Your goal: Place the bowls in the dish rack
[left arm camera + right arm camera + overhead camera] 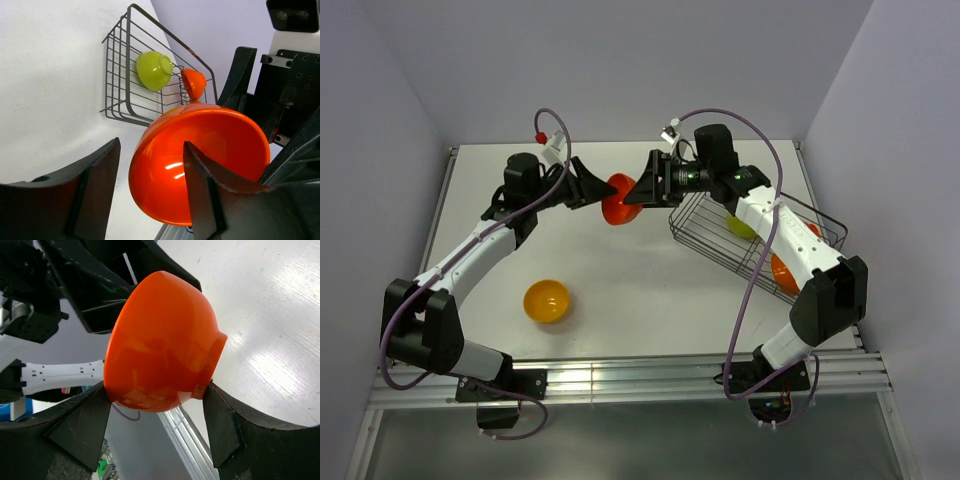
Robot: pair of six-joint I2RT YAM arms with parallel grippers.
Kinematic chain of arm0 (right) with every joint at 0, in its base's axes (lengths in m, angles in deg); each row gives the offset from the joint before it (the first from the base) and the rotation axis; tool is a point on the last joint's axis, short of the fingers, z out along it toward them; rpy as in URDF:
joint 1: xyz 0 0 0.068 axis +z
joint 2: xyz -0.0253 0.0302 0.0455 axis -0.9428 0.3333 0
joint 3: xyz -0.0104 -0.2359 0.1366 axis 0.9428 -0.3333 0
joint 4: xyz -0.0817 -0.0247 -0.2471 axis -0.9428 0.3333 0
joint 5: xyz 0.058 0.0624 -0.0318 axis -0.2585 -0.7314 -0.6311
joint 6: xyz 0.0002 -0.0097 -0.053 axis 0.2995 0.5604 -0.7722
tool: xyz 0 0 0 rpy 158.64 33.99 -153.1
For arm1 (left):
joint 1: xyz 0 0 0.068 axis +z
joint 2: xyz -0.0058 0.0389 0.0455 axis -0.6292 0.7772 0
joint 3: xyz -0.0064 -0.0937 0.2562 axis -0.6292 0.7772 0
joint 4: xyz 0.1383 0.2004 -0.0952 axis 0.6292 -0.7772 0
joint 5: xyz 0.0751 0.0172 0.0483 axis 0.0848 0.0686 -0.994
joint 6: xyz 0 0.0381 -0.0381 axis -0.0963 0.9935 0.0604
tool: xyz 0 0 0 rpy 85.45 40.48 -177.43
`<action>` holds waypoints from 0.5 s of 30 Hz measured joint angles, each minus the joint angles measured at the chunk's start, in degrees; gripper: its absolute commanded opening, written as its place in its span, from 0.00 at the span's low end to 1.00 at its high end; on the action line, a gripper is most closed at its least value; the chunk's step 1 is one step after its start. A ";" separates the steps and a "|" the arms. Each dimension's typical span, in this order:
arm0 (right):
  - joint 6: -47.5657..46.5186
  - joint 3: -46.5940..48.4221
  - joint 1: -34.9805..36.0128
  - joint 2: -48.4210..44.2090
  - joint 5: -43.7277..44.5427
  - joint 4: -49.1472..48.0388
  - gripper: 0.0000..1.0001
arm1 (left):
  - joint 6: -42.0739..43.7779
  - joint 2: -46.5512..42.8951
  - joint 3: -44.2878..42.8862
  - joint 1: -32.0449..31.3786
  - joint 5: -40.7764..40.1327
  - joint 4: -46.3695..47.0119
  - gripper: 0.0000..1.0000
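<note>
A red-orange bowl (618,200) hangs in the air above the table's back middle, between my two grippers. My right gripper (156,390) is shut on it, one finger pressed to its rim side and the other to its foot. My left gripper (152,145) stands open around the bowl's (150,175) rim; its outer finger is clearly apart from the bowl. The dish rack (700,232) sits at the right, holding a lime green bowl (741,226) and another red-orange bowl (784,272). A yellow-orange bowl (547,301) lies mouth up on the table at the front left.
The right arm reaches over the rack. Grey walls close in the table on the left, back and right. A metal rail (620,375) runs along the near edge.
</note>
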 measured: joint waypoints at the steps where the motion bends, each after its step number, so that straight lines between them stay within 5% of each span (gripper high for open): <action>1: -0.66 0.09 -0.07 0.00 0.04 0.42 0.00 | 0.02 0.00 -0.04 0.00 -0.15 -0.04 0.62; 4: -3.43 0.96 -0.39 0.00 0.61 2.67 0.00 | 0.42 0.00 -0.26 0.00 -0.44 -1.01 0.72; 8: -8.74 3.17 -1.46 0.00 2.36 6.73 0.00 | 1.03 0.00 -0.98 0.04 -0.83 -2.82 0.98; 15: -23.58 4.96 -3.21 -1.03 8.81 14.99 0.00 | 1.51 0.00 -1.66 1.01 -1.68 -3.76 0.99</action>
